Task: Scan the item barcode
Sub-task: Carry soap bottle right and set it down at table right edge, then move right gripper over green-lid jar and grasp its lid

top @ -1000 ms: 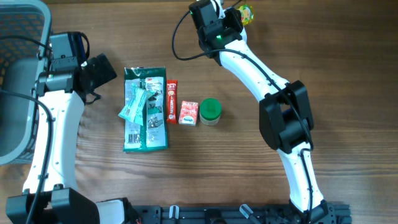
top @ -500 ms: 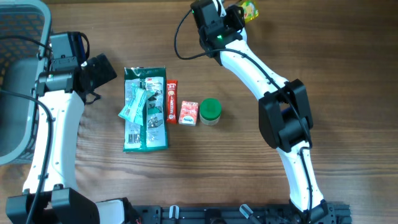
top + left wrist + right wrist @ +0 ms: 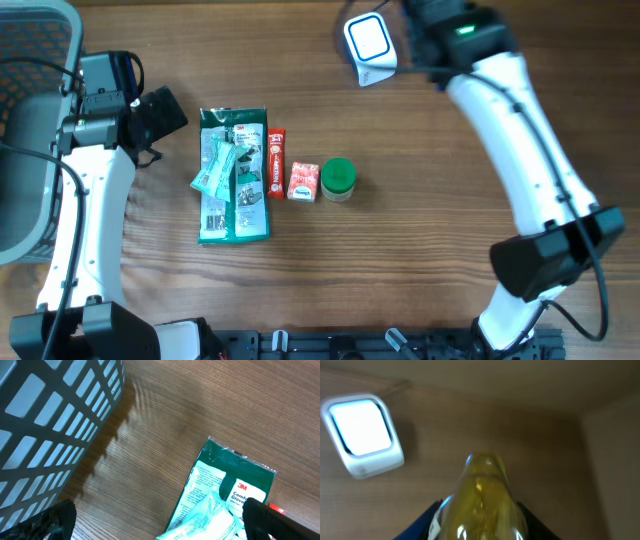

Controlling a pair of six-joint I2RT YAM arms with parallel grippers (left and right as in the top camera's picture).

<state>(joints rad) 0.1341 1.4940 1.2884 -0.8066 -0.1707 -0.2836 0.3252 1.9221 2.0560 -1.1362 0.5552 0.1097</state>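
Two fingers of the right gripper (image 3: 480,506) clench a yellow bottle (image 3: 485,485), which juts forward from between them. Beyond the tips, off to their left, the barcode scanner (image 3: 362,435) sits on the wood table (image 3: 530,425), window lit. On the left gripper (image 3: 157,510), fingers are spread wide, grasping nothing. A green 3M glove pack (image 3: 220,485) lies below between them, and a grey basket (image 3: 50,425) is past the left finger.

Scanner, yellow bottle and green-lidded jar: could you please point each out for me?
scanner (image 3: 367,40), overhead view, on its lit window.
yellow bottle (image 3: 482,502), right wrist view, on its body.
green-lidded jar (image 3: 338,175), overhead view, on its lid.
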